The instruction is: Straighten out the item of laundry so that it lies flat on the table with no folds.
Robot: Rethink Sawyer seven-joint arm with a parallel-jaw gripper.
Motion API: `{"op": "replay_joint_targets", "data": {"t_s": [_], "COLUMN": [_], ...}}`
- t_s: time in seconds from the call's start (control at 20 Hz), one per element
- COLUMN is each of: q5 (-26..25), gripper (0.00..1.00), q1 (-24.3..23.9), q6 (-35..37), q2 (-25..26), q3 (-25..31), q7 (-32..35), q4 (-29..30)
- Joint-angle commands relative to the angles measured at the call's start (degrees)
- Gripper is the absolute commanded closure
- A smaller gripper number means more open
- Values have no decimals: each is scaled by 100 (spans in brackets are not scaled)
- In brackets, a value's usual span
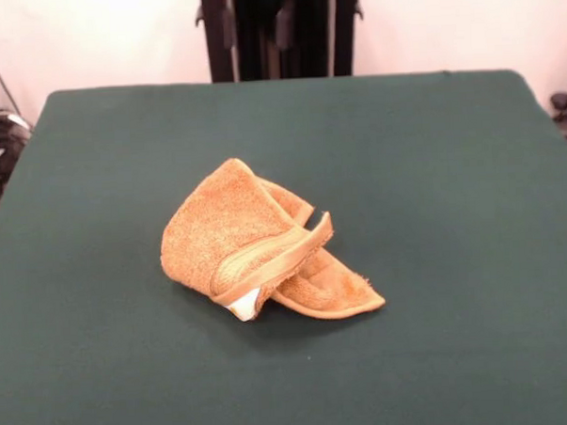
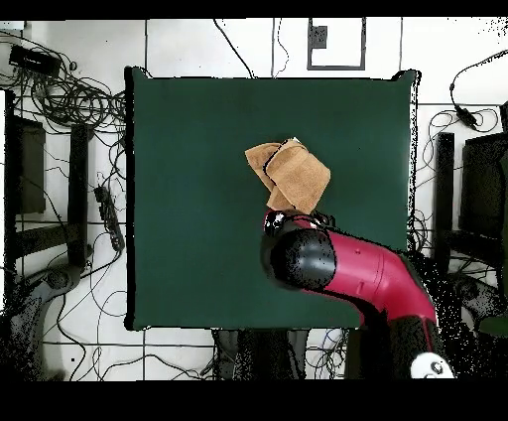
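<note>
- Towel (image 1: pixel 257 256) sits folded over on itself near the middle of the table (image 1: pixel 451 167), well in from every edge.
- Overhead, the arm (image 2: pixel 342 263) hangs above the table, just beside the towel (image 2: pixel 291 175).

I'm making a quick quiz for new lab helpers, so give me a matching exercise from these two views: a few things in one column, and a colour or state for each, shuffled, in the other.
Things:
1. towel
2. table
3. label
4. arm

Colours or states:
A. dark green, flat
B. red and black, above the table's edge in the overhead view
C. small and white, at the towel's lower edge in the front view
D. orange-tan, folded over itself

Pairs: 1-D, 2-A, 3-C, 4-B
</note>
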Motion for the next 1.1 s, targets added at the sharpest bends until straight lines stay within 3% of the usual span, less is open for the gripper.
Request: {"op": "replay_joint_targets", "data": {"t_s": [0.05,0.35,0.9,1.1], "q5": [-483,-793,-455,-581], "gripper": [0,0,0,0], "q1": [-81,-300,-1268,-1394], "q6": [-91,-374,-338,-553], "q2": [982,1356,1457,1583], "q3": [970,1359,2854,3098], "q7": [-487,-546,-489,-296], "q4": [-947,-1324,-889,-881]}}
